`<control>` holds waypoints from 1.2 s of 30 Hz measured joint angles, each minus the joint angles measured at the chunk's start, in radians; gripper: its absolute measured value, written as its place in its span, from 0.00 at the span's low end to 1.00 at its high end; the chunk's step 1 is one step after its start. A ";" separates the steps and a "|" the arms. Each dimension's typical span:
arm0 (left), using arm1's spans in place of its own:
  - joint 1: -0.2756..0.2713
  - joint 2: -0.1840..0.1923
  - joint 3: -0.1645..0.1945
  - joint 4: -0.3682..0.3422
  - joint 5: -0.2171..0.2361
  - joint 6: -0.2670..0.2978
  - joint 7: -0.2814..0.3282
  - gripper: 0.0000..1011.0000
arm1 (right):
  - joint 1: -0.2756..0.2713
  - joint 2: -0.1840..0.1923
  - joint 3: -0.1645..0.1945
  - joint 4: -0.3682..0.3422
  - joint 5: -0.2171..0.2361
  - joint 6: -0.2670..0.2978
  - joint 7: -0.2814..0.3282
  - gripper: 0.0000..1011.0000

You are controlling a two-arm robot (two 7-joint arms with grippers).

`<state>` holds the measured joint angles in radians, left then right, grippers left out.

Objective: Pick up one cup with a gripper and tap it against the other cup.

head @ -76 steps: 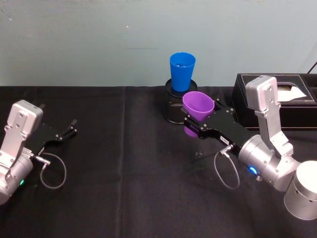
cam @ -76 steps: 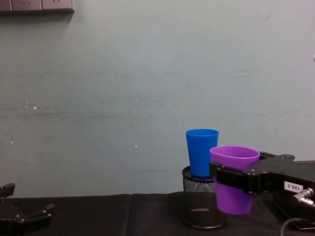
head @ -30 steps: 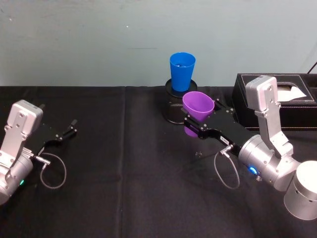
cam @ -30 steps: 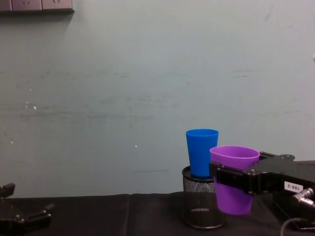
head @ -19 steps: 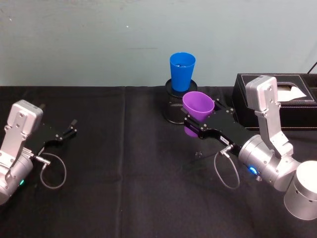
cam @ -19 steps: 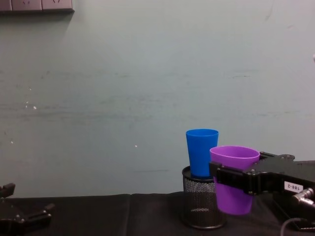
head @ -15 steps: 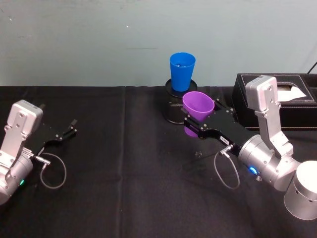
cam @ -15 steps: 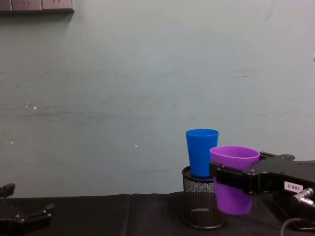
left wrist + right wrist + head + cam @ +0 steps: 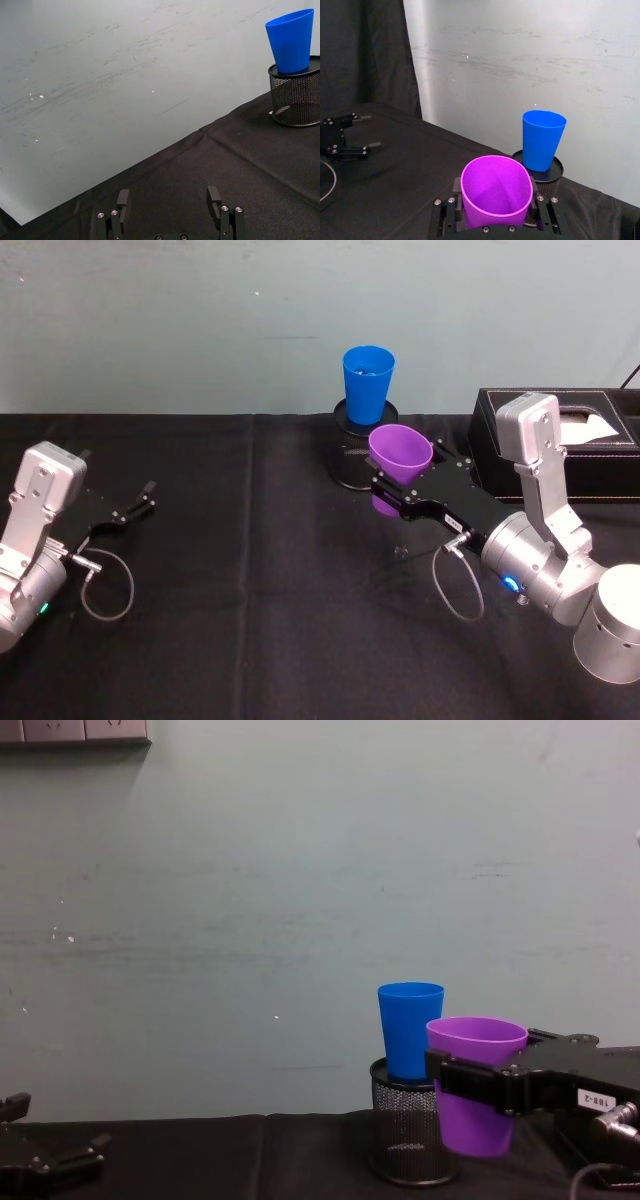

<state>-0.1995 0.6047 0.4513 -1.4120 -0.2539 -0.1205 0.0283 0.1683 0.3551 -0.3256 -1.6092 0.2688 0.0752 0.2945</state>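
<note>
One gentle nudge should do: lift the purple cup (image 9: pixel 400 452), clamped in the right gripper (image 9: pixel 405 478) just in front of the mesh holder (image 9: pixel 348 455), and ease it against the blue cup (image 9: pixel 367 380) standing on that holder; too hard and the blue cup may topple; the left gripper (image 9: pixel 168 196) rests well left of the holder, fingers apart; two cups, two grippers, one holder.
</note>
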 joint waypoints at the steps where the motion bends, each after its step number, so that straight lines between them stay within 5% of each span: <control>1: 0.000 0.000 0.000 0.000 0.000 0.000 0.000 0.99 | 0.000 0.000 0.000 0.000 0.000 0.000 0.000 0.71; 36: 0.000 0.000 0.000 0.000 0.000 0.000 0.000 0.99 | 0.000 0.000 0.000 0.000 0.000 0.000 0.000 0.71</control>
<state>-0.1995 0.6047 0.4514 -1.4120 -0.2539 -0.1205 0.0283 0.1683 0.3551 -0.3256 -1.6092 0.2688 0.0752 0.2945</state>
